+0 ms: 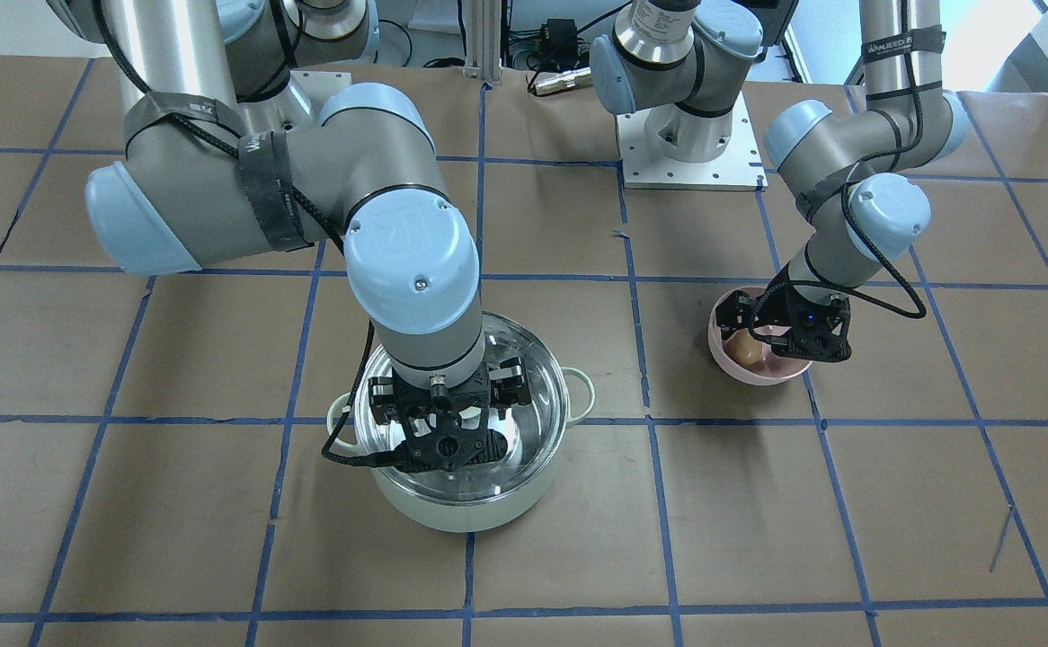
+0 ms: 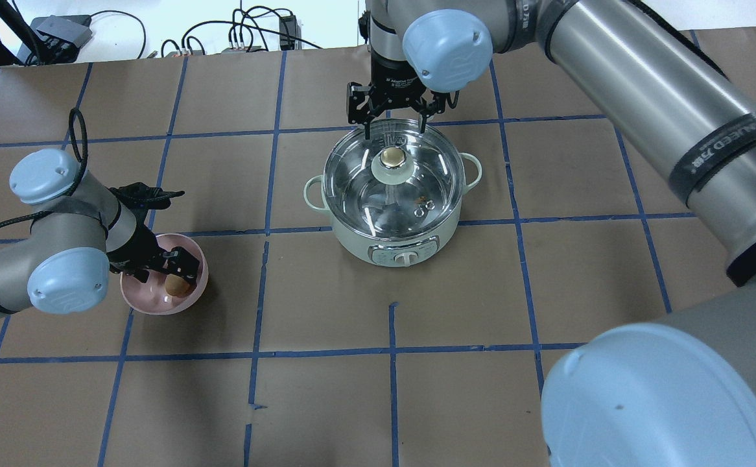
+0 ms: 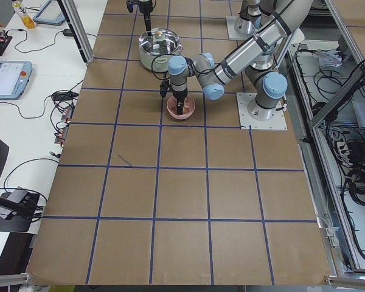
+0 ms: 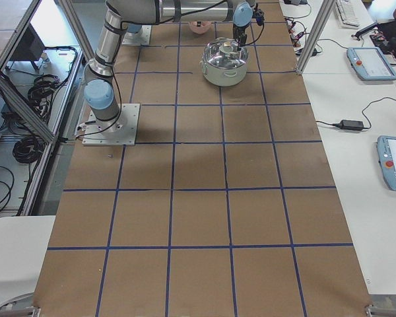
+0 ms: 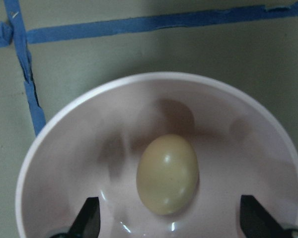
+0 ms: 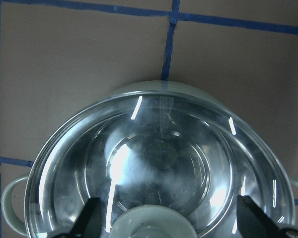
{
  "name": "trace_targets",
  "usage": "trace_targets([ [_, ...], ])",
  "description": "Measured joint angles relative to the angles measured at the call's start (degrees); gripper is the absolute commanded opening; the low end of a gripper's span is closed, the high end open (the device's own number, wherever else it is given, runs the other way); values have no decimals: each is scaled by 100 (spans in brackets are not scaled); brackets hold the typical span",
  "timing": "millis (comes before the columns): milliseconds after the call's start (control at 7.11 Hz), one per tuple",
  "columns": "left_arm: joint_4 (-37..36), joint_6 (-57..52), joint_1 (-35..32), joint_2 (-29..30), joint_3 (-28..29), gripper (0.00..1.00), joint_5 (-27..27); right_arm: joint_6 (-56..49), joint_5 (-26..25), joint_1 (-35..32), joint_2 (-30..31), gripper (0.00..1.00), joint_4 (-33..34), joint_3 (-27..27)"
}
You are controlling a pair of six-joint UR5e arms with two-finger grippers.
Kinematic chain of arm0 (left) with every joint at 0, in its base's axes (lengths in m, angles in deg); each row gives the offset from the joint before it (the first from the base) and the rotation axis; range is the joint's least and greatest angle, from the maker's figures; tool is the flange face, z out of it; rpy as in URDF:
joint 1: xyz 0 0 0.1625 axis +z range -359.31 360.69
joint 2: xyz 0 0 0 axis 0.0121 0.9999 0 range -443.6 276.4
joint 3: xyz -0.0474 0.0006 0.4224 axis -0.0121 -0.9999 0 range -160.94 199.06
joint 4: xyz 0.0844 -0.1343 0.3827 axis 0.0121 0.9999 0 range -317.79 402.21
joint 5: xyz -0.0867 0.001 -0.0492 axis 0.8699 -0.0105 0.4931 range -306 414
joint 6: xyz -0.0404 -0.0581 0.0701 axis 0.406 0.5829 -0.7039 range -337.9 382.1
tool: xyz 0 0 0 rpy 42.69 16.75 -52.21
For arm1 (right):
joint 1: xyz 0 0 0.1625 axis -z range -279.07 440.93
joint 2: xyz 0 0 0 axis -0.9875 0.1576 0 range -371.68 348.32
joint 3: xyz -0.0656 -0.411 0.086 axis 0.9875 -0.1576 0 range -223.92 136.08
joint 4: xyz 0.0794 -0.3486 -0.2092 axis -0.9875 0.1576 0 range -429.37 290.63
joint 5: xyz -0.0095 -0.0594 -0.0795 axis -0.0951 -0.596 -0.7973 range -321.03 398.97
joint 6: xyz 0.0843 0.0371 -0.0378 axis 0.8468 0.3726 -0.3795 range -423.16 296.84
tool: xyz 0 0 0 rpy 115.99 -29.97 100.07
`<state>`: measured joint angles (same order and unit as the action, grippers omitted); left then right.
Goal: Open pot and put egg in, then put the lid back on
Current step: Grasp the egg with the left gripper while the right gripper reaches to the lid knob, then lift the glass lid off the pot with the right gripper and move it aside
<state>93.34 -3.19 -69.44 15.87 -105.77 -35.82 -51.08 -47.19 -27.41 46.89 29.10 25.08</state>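
The mint-green pot [image 2: 397, 250] stands mid-table with the glass lid [image 2: 365, 188] on it. The lid's cream-topped knob [image 2: 391, 159] is in the middle. My right gripper [image 2: 389, 126] is open just above the lid, at the knob's far side. In the right wrist view the knob [image 6: 151, 223] lies between its spread fingertips. The tan egg [image 5: 167, 173] lies in a pink bowl [image 5: 64, 124]. My left gripper [image 5: 171, 214] is open and lowered into the bowl, one finger on each side of the egg, not touching it. The egg also shows in the overhead view [image 2: 177, 285].
The pink bowl [image 2: 157, 305] sits to the pot's left in the overhead view, about one grid square away. The table is brown paper with blue tape lines. The right arm's large elbow [image 2: 663, 402] fills the lower right of the overhead view. Cables lie along the far edge.
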Motion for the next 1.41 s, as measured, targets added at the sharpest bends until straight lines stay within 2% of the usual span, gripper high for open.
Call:
trace_targets([
  [141,-21,0,0,40,2,96,-5,212,18,-61,17,95,3,106],
  [563,-36,6,0,86,2,96,-1,314,-47,-96,62,81,-49,183],
  [844,-50,12,0,136,-5,96,18,300,-75,-95,96,75,-85,228],
  [1126,-170,7,-2,262,2,77,6,255,-79,-85,166,75,-158,338],
  [1267,-205,-4,-5,287,6,68,-14,240,-77,-84,205,69,-206,367],
  [1407,-219,-22,-6,295,17,46,-35,231,-77,-82,226,61,-237,384],
])
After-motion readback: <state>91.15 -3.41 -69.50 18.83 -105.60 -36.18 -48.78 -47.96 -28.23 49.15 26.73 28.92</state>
